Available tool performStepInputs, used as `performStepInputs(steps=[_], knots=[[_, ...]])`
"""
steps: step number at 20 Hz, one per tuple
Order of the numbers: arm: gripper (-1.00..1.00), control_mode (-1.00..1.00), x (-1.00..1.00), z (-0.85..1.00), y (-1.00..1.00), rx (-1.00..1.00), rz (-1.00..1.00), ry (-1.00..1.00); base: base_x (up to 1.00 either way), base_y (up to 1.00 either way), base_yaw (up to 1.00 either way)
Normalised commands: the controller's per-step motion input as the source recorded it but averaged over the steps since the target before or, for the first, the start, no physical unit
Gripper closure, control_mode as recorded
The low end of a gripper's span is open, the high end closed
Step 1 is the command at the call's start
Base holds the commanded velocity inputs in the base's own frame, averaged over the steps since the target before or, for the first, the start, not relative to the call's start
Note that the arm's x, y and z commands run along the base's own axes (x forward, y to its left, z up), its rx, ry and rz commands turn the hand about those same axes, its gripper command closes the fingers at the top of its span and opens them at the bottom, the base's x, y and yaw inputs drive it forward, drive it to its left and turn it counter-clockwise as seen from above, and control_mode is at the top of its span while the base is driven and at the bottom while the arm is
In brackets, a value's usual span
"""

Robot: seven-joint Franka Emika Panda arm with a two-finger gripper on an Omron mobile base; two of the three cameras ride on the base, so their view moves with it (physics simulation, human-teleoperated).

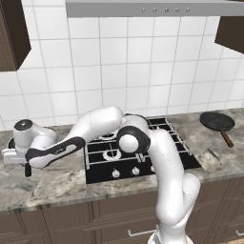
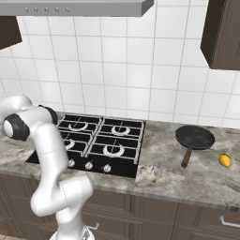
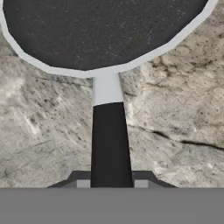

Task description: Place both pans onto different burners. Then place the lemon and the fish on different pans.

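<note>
A black pan [image 3: 100, 30] with a pale rim lies on the stone counter, its black handle [image 3: 110, 140] running straight down between my fingertips. My gripper [image 3: 110, 181] is shut on that handle near its end. In the left base view the arm reaches far left of the cooktop and the gripper [image 1: 26, 167] hangs low over the counter there. The other pan [image 1: 217, 121] [image 2: 195, 137] sits on the counter right of the cooktop, brown handle toward the front. The lemon [image 2: 225, 160] lies right of it. The fish [image 1: 213, 153] [image 2: 157, 170] lies near the counter's front edge. The burners [image 1: 110, 155] [image 2: 114, 150] are bare.
The black cooktop [image 1: 188, 159] has silver knobs [image 2: 89, 165] along its front. A hood [image 1: 152, 8] hangs above, with dark cabinets [image 2: 225, 33] at both sides and a tiled wall behind. The counter's front edge [image 1: 57, 200] is close below the gripper.
</note>
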Motion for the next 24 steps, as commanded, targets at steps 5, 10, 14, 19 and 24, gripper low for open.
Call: performStepInputs(steps=[5, 10, 14, 19, 24], knots=[[1.00, -1.00, -0.26, 0.45, -0.93, 0.01, -0.18, 0.00, 0.00, 0.00, 0.00], [1.00, -1.00, -0.09, 0.23, -0.99, 0.01, -0.21, 0.02, 0.00, 0.00, 0.00], [1.00, -1.00, -0.11, 0.05, -0.99, 0.03, -0.19, 0.01, 0.00, 0.00, 0.00], [1.00, -1.00, -0.12, -0.02, -0.97, 0.09, -0.08, 0.00, 0.00, 0.00, 0.00], [1.00, -1.00, -0.19, -0.12, -0.93, 0.16, -0.07, 0.00, 0.00, 0.00, 0.00]])
